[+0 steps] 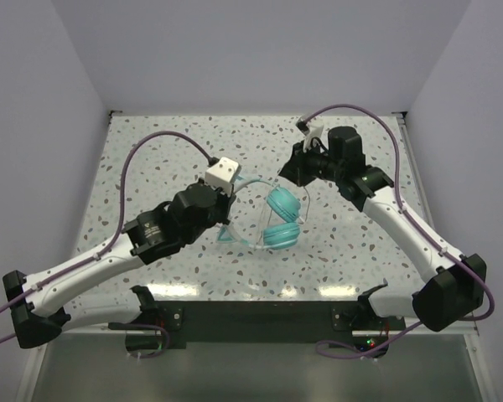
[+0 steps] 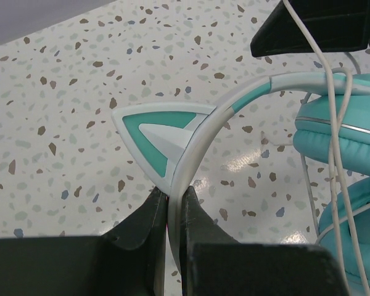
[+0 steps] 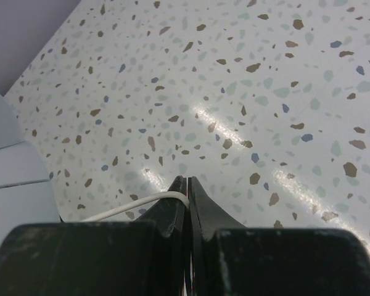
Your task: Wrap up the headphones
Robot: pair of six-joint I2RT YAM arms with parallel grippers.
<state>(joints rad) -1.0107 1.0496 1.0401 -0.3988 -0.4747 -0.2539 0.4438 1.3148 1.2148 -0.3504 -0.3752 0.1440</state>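
On the left, the left gripper (image 2: 174,197) has its fingers pressed together on the thin pale headband (image 2: 200,139), just below a triangular teal-and-white piece (image 2: 153,132) of the frame; this grip looks meant to anchor the headphones (image 1: 281,219) so they cannot swing while the cord is worked. The headphones sit mid-table between the two arms, over the speckled tabletop (image 1: 151,151); the two round teal earcups (image 2: 340,137) are stacked close together on the far side of the band from the fingers; whether the lower cup rests on the table I cannot tell. The whitish cord (image 2: 334,117) runs down across the cups in loose strands. To the right, the right gripper (image 3: 186,185) is closed on that cord, nipping it right at the fingertips; it hangs above and beyond the cups, probably to keep the strand taut and free to lead round them; the wrapping looks barely begun.
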